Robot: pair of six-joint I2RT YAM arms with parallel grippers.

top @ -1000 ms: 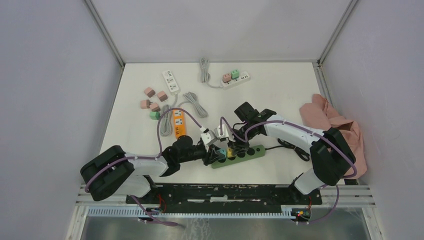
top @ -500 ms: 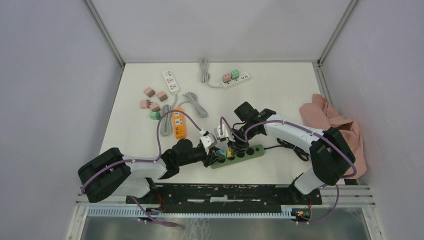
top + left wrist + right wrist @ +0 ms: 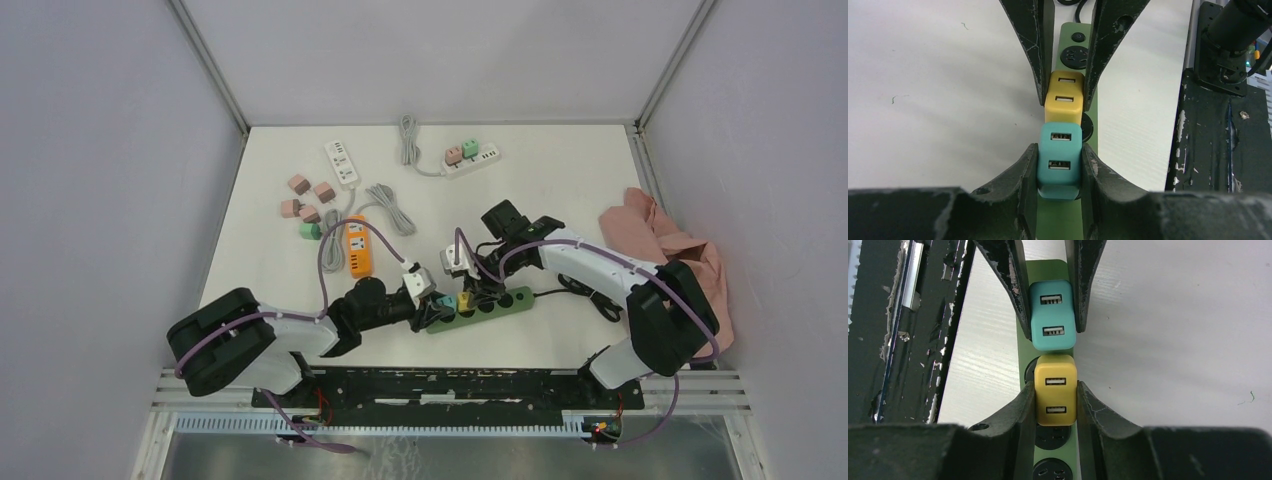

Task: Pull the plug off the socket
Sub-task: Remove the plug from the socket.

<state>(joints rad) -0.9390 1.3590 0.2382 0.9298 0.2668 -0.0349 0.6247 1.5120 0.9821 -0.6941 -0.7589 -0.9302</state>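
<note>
Two USB plugs sit adj. atop green pwr strip [image 3: 1060,224] on counter [image 3: 560,200]; we see left end effector [image 3: 1059,152] clamped on teal plug [image 3: 1059,167], right end effector [image 3: 1055,389] clamped on yellow plug [image 3: 1056,405].

Four power strips: two white plastic strips [image 3: 341,163], one orange strip [image 3: 357,246], one green strip [image 3: 508,299]. Nine cube plugs: five pink plugs [image 3: 298,184], two pale-green plugs [image 3: 310,230], one teal plug [image 3: 1059,162], one yellow plug [image 3: 1064,102]. One crumpled pink cloth [image 3: 665,250].

Smooth matt plastic teal plug [image 3: 1059,162], yellow plug [image 3: 1064,97], matt green power strip [image 3: 1058,222], scuffed black fingers [image 3: 1020,175]
</note>
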